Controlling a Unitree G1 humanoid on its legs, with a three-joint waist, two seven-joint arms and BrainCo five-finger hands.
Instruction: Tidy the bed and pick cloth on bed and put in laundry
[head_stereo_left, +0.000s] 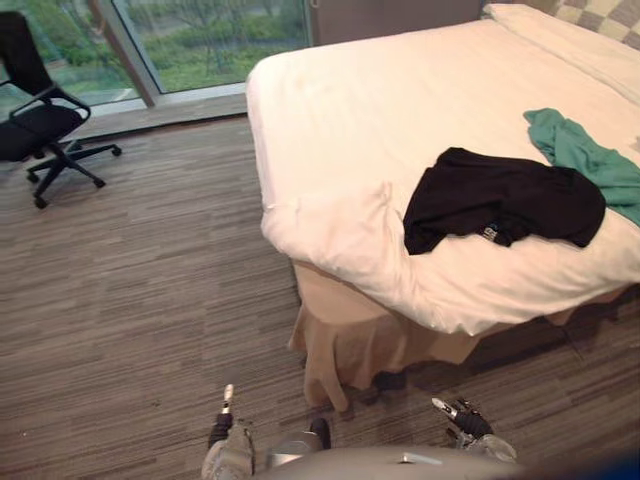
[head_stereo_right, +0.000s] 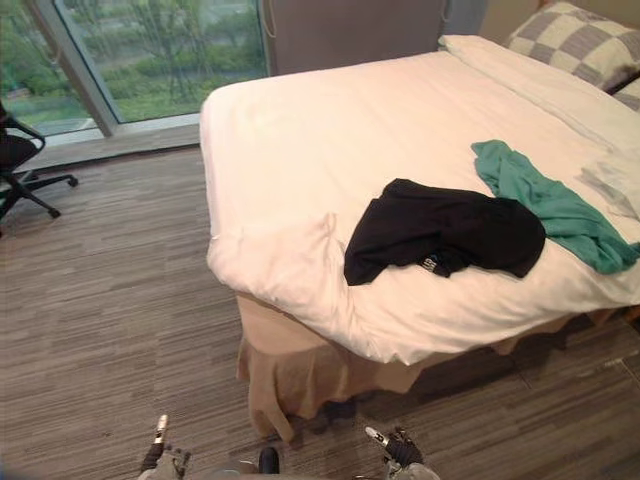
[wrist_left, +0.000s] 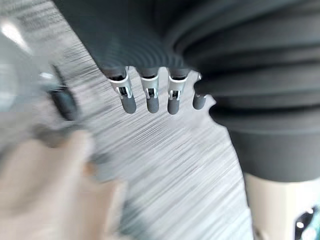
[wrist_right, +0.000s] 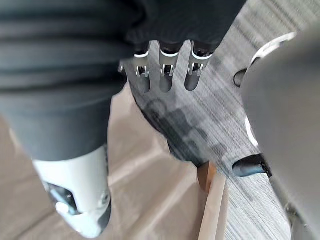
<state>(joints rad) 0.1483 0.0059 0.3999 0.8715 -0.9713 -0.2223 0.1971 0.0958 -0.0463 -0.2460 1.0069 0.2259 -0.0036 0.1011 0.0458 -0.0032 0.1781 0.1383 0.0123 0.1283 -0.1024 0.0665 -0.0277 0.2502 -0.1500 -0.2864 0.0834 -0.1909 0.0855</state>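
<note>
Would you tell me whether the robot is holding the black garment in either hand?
No, the black garment lies on the bed, while the left hand and right hand hang open above the floor.

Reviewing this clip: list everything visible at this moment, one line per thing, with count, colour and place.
bed: one, white duvet, fills the upper right of the head views
black garment: one, black, crumpled on the duvet near the bed's near edge
teal garment: one, teal green, on the duvet beside the black one, toward the head of the bed
checked pillow: one, grey and cream, at the head of the bed
bed skirt: one, beige, hanging below the duvet at the near corner
office chair: one, black, by the window
window: one, greenery outside, far wall
carpet: grey-brown, striped, floor
left hand: fingers straight, over the carpet
right hand: fingers straight, near the bed skirt
</note>
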